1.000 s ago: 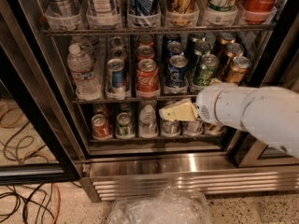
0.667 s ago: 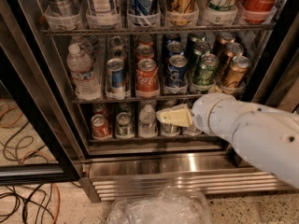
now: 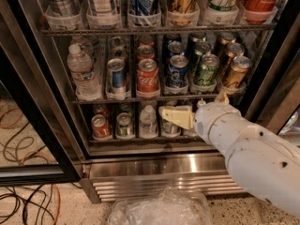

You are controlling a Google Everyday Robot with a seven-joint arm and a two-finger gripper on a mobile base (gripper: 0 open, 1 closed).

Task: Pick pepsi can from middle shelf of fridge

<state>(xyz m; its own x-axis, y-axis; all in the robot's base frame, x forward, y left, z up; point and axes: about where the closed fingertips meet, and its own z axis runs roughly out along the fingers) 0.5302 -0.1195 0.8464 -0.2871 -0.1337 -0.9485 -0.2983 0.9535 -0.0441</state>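
Note:
The fridge (image 3: 154, 170) stands open before me. The middle shelf (image 3: 136, 99) holds a water bottle, a silver-and-blue can (image 3: 116, 77), a red Coca-Cola can (image 3: 147, 77), the dark blue pepsi can (image 3: 178, 71), a green can and a gold-brown can, with more cans in rows behind them. My gripper (image 3: 172, 116), cream-coloured on a white arm (image 3: 253, 153), points forward in front of the bottom shelf. It is just below the pepsi can and under the middle shelf's front edge, and it holds nothing that I can see.
A rack of tall cans (image 3: 145, 3) sits above. The bottom shelf holds small cans (image 3: 101, 126) and a small bottle (image 3: 148, 121). The black door frame (image 3: 33, 121) is at the left, cables (image 3: 23, 205) lie on the floor, and crumpled clear plastic (image 3: 159, 210) lies below the grille.
The arm has swung lower and nearer, now crossing the lower right of the view. The gripper has shifted slightly left and down in front of the bottom shelf. The cans have not moved.

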